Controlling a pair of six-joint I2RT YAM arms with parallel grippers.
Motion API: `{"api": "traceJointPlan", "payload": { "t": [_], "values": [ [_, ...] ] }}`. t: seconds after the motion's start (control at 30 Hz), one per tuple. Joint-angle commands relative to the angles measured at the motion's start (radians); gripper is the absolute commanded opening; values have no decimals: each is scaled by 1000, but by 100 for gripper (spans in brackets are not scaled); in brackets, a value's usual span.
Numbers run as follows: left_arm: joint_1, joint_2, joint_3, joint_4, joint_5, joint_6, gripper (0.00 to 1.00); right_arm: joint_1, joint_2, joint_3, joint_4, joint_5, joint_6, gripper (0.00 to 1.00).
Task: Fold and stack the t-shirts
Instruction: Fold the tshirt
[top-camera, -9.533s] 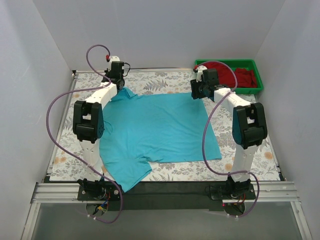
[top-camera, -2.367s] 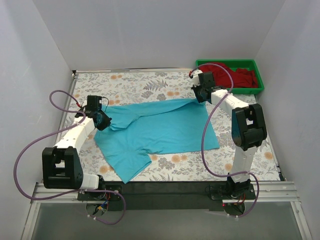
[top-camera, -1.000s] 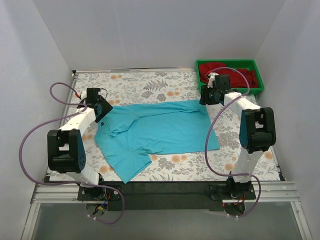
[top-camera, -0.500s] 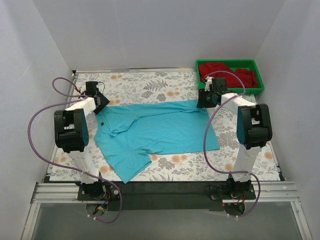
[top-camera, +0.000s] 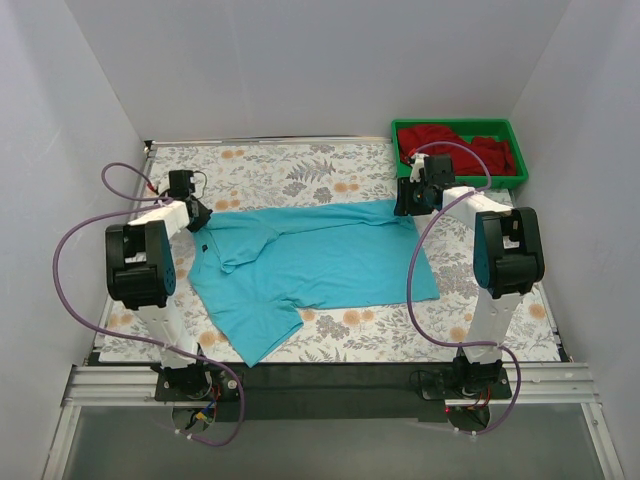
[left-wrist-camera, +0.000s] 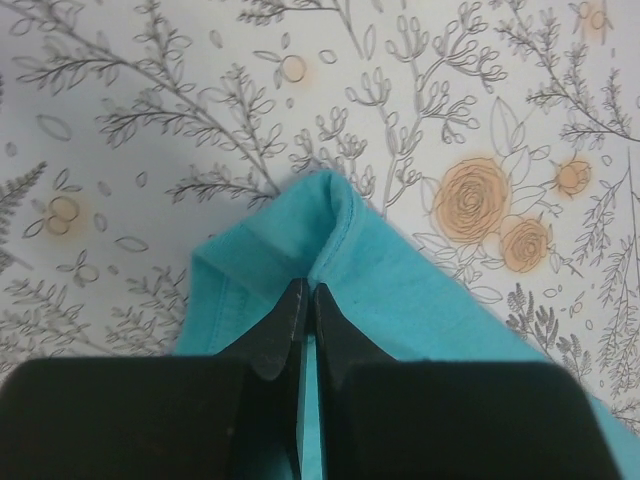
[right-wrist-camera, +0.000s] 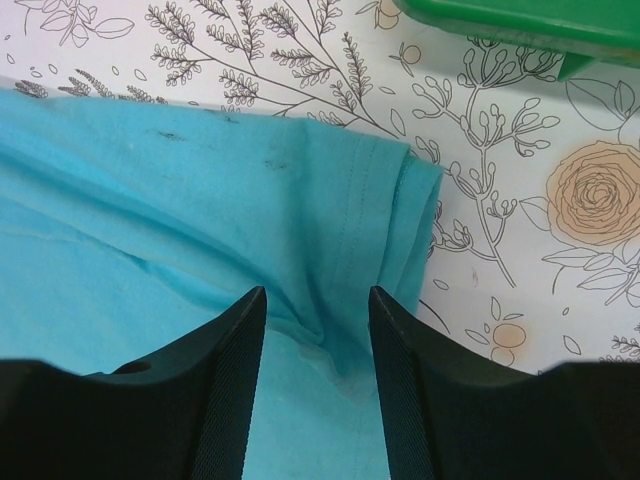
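- Left tool (left-wrist-camera: 305, 300) was pressed together, pinching a corner of the blue shirt (top-camera: 320, 255) at its tips, likely to let go of it next
- Right tool (right-wrist-camera: 317, 300) stood spread, straddling a cloth ridge beneath it, not yet gripping
- Red shirt (top-camera: 470, 150) lay in the tray (top-camera: 455, 123) beyond it

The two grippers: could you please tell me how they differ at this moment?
The left gripper has its jaws pinched together on a raised fold of the blue shirt. The right gripper stands open, straddling a crease without closing on it. The left gripper sits at the shirt's far left corner, the right gripper at its far right corner, close to the green tray. Both are down at the far edge of the same shirt.
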Motion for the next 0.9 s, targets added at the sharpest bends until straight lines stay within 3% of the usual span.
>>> {"api": "traceJointPlan", "payload": {
  "t": [0.0, 0.23, 0.3, 0.33, 0.43, 0.47, 0.6, 0.87],
  "values": [
    [19, -107, -32, -10, -36, 5, 2, -6, -9, -5, 37, -10, -5, 44],
    [19, -162, -87, -48, -50, -3, 8, 8, -63, -10, 37, -31, -25, 43],
    [19, -182, -96, -64, -46, -1, 21, 19, -75, -21, 37, -33, -25, 44],
    [19, -190, -102, -71, -41, 0, 37, 20, -89, -25, 37, -33, -25, 44],
    [16, -251, -121, -97, -50, 28, 63, 31, -122, -44, 37, -36, -15, 44],
    [15, -270, -125, -110, -53, 32, 65, 37, -132, -48, 37, -39, -13, 44],
    [-74, -417, -165, -156, -96, 80, 68, 86, -184, -92, 36, -30, 4, 45],
    [-463, -531, -254, -242, -268, 120, 56, 235, -311, -206, 34, -8, 44, 45]
  ]
}}
